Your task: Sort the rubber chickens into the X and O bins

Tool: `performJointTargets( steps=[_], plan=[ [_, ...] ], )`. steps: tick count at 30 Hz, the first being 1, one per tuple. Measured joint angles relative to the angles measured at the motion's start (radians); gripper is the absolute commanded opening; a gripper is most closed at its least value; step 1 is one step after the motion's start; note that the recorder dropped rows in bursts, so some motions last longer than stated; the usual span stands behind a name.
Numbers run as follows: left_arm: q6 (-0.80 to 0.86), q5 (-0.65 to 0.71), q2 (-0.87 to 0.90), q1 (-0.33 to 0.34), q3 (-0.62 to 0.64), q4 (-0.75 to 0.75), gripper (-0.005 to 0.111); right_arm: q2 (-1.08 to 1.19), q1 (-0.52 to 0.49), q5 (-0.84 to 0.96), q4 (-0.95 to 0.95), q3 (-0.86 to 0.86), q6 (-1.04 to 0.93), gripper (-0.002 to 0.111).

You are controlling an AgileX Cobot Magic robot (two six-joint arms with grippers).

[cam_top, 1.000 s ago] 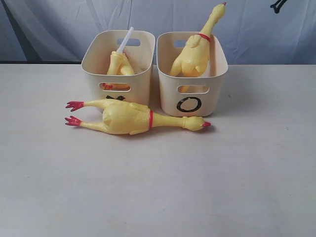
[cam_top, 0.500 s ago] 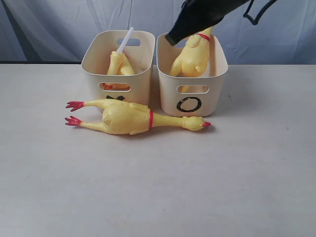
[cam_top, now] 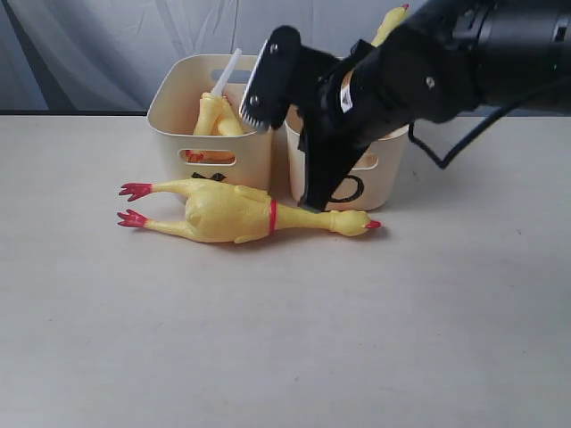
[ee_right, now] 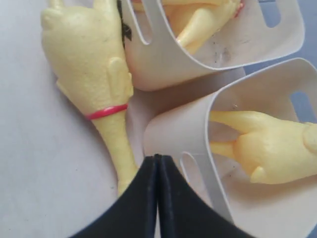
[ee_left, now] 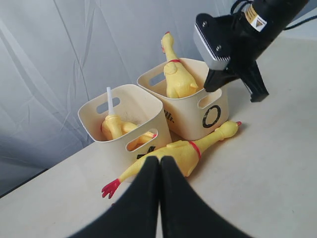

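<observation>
A large rubber chicken [cam_top: 230, 214] lies on the table in front of both bins, red feet to the left and head to the right. My right gripper [cam_top: 314, 201] is shut and empty, its tips well above the table in front of the O bin. The O bin [cam_top: 393, 152] holds a large chicken [ee_left: 176, 79], mostly hidden behind my arm in the exterior view. The X bin [cam_top: 254, 147] holds a small chicken [cam_top: 217, 116] with a white tube. My left gripper [ee_left: 159, 159] is shut and empty, well back from the lying chicken [ee_left: 183, 153].
Pale grey cloth hangs behind the bins [cam_top: 107, 45]. My right arm [cam_top: 428, 71] crosses over the O bin from the upper right. The X bin [ee_left: 161, 126] and O bin [ee_left: 185, 116] stand side by side, with a narrow gap between them.
My right arm has swung in from the upper right and come down in front of the O bin, covering it. The chickens and bins have not moved.
</observation>
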Motion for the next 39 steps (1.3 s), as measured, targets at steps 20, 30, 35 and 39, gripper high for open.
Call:
performJointTargets(
  steps=[20, 30, 35, 39],
  plan=[
    [0.000, 0.000, 0.000, 0.000, 0.000, 0.000, 0.000, 0.091, 0.017, -0.426, -0.292, 0.331, -0.004, -0.001],
    [0.000, 0.000, 0.000, 0.000, 0.000, 0.000, 0.000, 0.169, 0.017, -0.502, -0.295, 0.334, -0.004, -0.001],
    [0.000, 0.000, 0.000, 0.000, 0.000, 0.000, 0.000, 0.171, 0.017, -0.496, -0.290, 0.327, -0.004, -0.001],
    [0.000, 0.000, 0.000, 0.000, 0.000, 0.000, 0.000, 0.171, 0.017, -0.493, -0.273, 0.312, -0.004, -0.001]
  ],
)
